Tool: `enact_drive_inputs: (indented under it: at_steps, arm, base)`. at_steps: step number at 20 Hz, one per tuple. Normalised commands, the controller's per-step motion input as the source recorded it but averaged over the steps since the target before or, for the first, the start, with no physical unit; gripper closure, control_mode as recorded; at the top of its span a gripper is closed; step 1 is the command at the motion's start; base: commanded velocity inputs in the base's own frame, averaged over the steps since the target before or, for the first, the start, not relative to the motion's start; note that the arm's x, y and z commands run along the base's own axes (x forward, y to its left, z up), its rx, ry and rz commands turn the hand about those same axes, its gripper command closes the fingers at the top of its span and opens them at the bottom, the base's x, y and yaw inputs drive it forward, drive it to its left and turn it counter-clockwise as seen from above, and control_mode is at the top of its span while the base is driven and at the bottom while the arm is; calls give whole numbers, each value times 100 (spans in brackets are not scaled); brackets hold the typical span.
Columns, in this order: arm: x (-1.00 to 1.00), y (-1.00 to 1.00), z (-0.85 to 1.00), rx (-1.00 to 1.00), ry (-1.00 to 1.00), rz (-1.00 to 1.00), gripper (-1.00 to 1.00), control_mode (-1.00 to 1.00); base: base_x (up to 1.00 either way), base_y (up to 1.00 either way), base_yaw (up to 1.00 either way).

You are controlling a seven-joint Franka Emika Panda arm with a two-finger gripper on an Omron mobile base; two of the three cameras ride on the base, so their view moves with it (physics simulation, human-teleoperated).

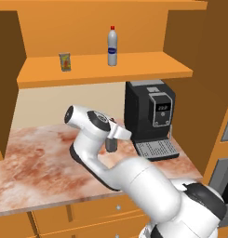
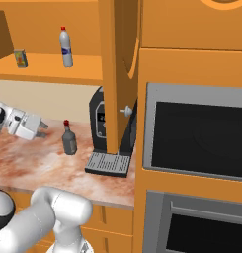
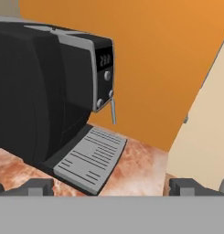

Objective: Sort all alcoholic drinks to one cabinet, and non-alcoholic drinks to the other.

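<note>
Tool (image 2: 43, 129) with its two fingers spread fully apart and nothing between them, held low over the marbled reddish desk (image 1: 36, 162) at the end of the white arm. In the hand view, the dark fingertips (image 3: 35, 186) stand wide at the bottom corners, facing the black coffee machine (image 3: 49, 91) and its grey drip tray (image 3: 90, 157).

Grey bottle with red cap (image 2: 69, 138): upright on the desk, just beside the tool on its far side and near the coffee machine's drip tray; in the left base view it shows partly behind the wrist (image 1: 110, 145).

White plastic bottle with blue label (image 1: 112, 46): upright on the open cabinet shelf (image 1: 134, 69) above the desk.

Yellow-green juice carton (image 1: 65, 62): upright on the same shelf, well apart from the white bottle, toward the left.

Right base view: a cabinet door (image 2: 117, 74) stands open in front of the coffee machine; built-in ovens (image 2: 196, 138) sit to the right.
</note>
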Motion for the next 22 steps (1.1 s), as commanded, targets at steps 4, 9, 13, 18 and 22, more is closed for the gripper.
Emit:
enact_drive_inputs:
  at_steps: [4,9,13,18,22]
  arm:
    - [22,0,-17,0,0,0,-100,-100]
    - [24,0,-18,0,-4,0,-100,-100]
    - [20,0,-9,-1,-6,0,-100,-100]
    - [20,0,-8,-2,-3,0,-100,-100]
    - [18,0,-12,-2,0,0,-100,-100]
  base:
    - [0,0,0]
    - [0,0,0]
    - [0,0,0]
    - [0,0,0]
    - [0,0,0]
